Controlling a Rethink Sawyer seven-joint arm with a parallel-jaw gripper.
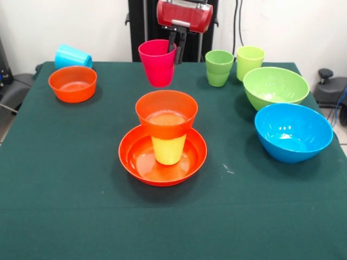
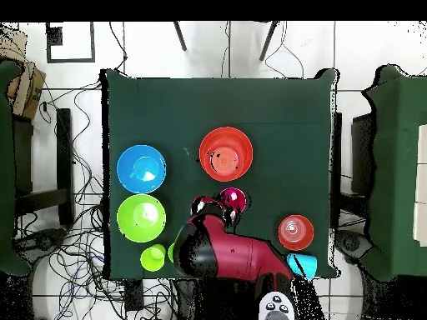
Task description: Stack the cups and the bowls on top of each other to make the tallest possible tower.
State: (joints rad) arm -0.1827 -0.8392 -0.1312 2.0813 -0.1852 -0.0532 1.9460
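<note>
A wide orange bowl (image 1: 162, 162) sits mid-table with a yellow cup (image 1: 168, 150) standing in it and a small orange bowl (image 1: 166, 112) on top of the cup; this tower also shows in the overhead view (image 2: 226, 153). My gripper (image 1: 173, 49) is shut on the rim of a pink cup (image 1: 158, 64), held upright in the air behind the tower on the robot's side. The cup (image 2: 233, 199) and gripper (image 2: 223, 213) also show overhead. A second small orange bowl (image 1: 72, 83) stands at the far left, with a sky-blue cup (image 1: 72, 56) on its side behind it.
A light green cup (image 1: 219, 67) and a yellow-green cup (image 1: 250, 60) stand at the far right. A large lime green bowl (image 1: 275, 86) and a large blue bowl (image 1: 293, 131) sit along the right side. The green table (image 1: 65, 195) is bare in front.
</note>
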